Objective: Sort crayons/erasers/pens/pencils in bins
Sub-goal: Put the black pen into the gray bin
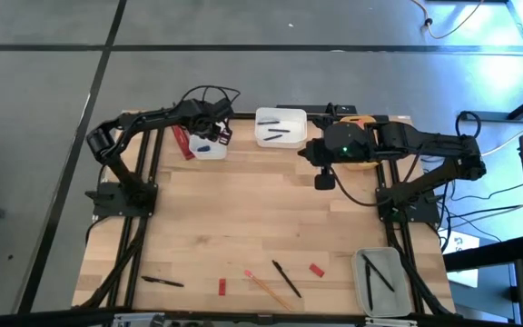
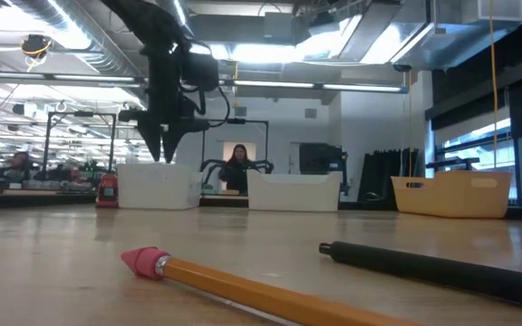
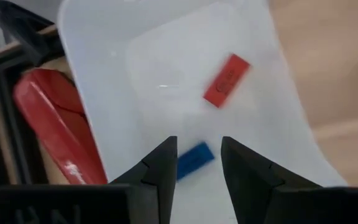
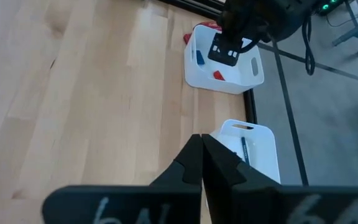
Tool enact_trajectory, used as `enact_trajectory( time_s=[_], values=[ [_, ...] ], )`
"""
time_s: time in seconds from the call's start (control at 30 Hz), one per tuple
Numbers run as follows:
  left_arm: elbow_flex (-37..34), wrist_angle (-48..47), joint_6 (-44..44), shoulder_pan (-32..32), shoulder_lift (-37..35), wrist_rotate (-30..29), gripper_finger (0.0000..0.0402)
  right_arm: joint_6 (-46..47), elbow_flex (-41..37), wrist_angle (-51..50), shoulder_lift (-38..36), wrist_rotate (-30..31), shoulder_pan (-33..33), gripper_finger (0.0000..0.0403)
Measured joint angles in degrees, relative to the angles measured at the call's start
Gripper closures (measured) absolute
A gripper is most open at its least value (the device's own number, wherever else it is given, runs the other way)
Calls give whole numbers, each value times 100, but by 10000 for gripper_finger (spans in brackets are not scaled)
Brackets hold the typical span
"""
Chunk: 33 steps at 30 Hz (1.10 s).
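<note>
Two small blocks, a red eraser (image 3: 227, 80) and a blue eraser (image 3: 193, 159), lie inside the narrow white bin (image 1: 209, 145). The left gripper (image 1: 216, 132) hangs right over that bin with its fingers apart and nothing between them. The blue block sits just under the gap, down on the bin floor.

Most of the loose things lie at the other edge of the table, well away from that claw: a pen (image 1: 162, 282), a second pen (image 1: 286, 279), a pencil (image 1: 268, 288) and two more red erasers (image 1: 222, 287) (image 1: 316, 269). The pencil and the second pen both lie slanted and close together, so I think a claw would have to turn to cross them. The first pen is on the left arm's side, so I judge that arm the better one for it.

The right gripper (image 1: 325, 180) waits near the yellow-orange bin (image 1: 360, 164), fingers pressed together and holding nothing.

Both wrist views show the blocks clearly in the bin. The high and low views show the pencil's pink end, with a pen beside it.
</note>
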Motion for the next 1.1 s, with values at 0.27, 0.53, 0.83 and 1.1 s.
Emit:
enact_trajectory(
  time_s=[0.27, 0.53, 0.83, 1.1],
  values=[
    [0, -105, 264, -1206, -983, 169, 283, 413, 161, -90, -106, -7, 46, 399],
    [2, -216, -184, -3229, -1953, 118, 282, 1261, 229, -264, -96, -59, 574, 399],
    [2, -232, -620, -5273, -2159, -405, 282, 2850, 192, -789, 118, -509, 1698, 399],
    [2, -193, -1033, -6384, -2161, -1114, 282, 3968, 190, -689, 834, -1791, 2672, 399]
  ],
)
